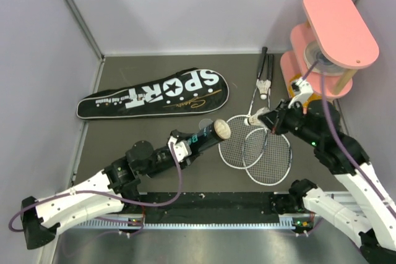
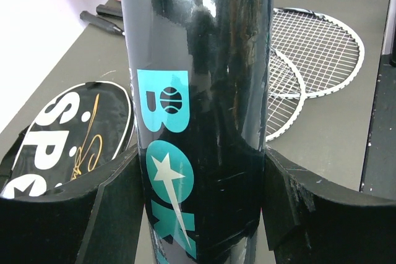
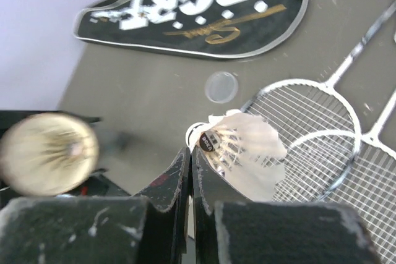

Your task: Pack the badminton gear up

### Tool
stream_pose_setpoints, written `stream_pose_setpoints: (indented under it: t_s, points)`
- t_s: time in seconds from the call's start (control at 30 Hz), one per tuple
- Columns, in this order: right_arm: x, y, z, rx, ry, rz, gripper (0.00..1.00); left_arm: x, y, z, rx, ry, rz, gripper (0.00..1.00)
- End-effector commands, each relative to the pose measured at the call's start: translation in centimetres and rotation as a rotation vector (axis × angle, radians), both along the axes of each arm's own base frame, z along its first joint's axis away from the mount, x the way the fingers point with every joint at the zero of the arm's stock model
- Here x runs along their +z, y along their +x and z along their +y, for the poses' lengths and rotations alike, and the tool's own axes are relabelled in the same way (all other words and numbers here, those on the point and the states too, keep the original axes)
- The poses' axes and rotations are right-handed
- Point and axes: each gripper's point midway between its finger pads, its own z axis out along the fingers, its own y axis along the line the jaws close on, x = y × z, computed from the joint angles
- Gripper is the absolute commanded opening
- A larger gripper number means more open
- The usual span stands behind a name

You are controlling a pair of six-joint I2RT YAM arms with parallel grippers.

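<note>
The black shuttle tube [image 2: 198,60] is clamped between the left gripper's [image 2: 201,165] pads and held at a slant off the counter [image 1: 124,134]. Its open mouth shows pale feathers inside; how many shuttlecocks, I cannot tell. The right gripper [image 3: 190,153], facing that mouth, pinches a white shuttlecock [image 3: 241,149] above two crossed rackets [image 1: 260,149]. The SPORT bag [image 1: 154,94] lies flat beyond the left gripper.

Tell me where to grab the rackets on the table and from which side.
Grip a black handle at the far end, from straight above, jaws across it. It looks the thickest part; the shafts are thin and the strung heads lie flat, overlapped. Avoid the loose shuttlecock on the shafts.
</note>
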Motion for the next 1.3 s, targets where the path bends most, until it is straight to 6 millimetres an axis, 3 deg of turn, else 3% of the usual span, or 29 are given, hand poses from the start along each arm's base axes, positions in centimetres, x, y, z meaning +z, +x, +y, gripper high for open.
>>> stream_pose_setpoints:
  t_s: [0.0, 0.2, 0.43, 0.7, 0.97, 1.13, 1.27]
  points:
    - [7.7, -4.7, 0.5, 0.147, 0.143, -0.102, 0.0, 3.4, 0.3, -0.5, 0.005, -0.085, -0.041, 0.21]
    - [9.1, -7.3, 1.2, 0.259, 0.184, -0.102, 0.0, 3.0, 0.3, -0.6, 0.005, -0.074, -0.036, 0.21]
    - [10.7, -7.1, 1.3, 0.24, 0.242, -0.135, 0.0, 2.8, 0.5, -0.7, 0.011, -0.064, -0.039, 0.21]
    - [9.4, -5.6, 3.7, 0.269, 0.259, -0.083, 0.0, 2.6, 0.6, -0.7, 0.014, -0.055, -0.036, 0.2]
    - [8.6, -5.1, 8.0, 0.332, 0.208, -0.061, 0.0, 2.8, 0.5, -0.6, 0.013, -0.063, -0.044, 0.2]
    - [6.3, -4.4, 11.0, 0.381, 0.193, 0.032, 0.0, 3.2, 0.5, -0.4, 0.015, -0.073, -0.05, 0.2]
    - [8.0, -5.3, 12.4, 0.458, 0.305, 0.012, 0.32, 3.4, 0.3, -0.4, 0.012, -0.082, -0.052, 0.2]
